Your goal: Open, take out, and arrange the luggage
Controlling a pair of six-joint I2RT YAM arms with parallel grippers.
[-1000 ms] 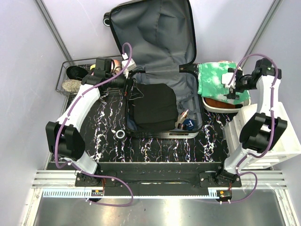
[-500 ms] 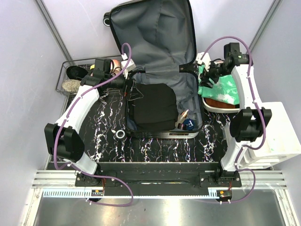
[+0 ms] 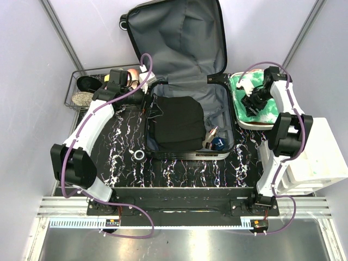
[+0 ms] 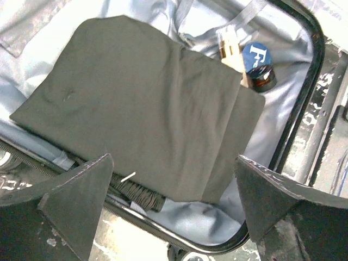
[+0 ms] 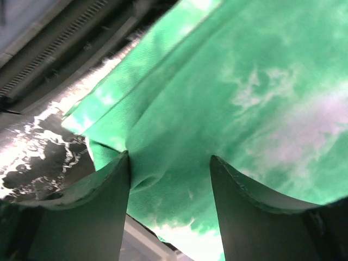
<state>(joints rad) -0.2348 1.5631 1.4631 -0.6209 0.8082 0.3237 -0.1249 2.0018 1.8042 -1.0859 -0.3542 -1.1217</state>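
**Top external view.** The suitcase [image 3: 174, 43] lies open at the middle of the table [image 3: 179, 166]. Its lid stands against the back wall and its grey-lined base faces up. In the base are a folded black garment [image 3: 176, 124] and, at the near right corner, a bottle [image 3: 218, 143]. The left gripper [image 3: 148, 101] hangs at the left rim of the base. The right gripper [image 3: 251, 102] is down on a green cloth [image 3: 266, 111] in a white bin [image 3: 244, 124] just beside the suitcase's right wall.

**Left wrist view.** The left gripper [image 4: 174, 163] is spread wide and holds nothing. The black garment [image 4: 141, 103] fills the space below it. The step in hand appears to be lifting this garment out. It would go best to close on the near folded edge so that all layers are caught, then rise straight up over the rim. The grip should stay away from the bottle [image 4: 256, 61]. The bottle's blue cap bears a white "F", and no other writing can be read.

**Right wrist view.** The right gripper [image 5: 169, 157] has its fingers parted and pinches nothing. The green cloth [image 5: 228, 98] bulges up between them. It should probably rise straight up, so that the cloth is not dragged off the bin.
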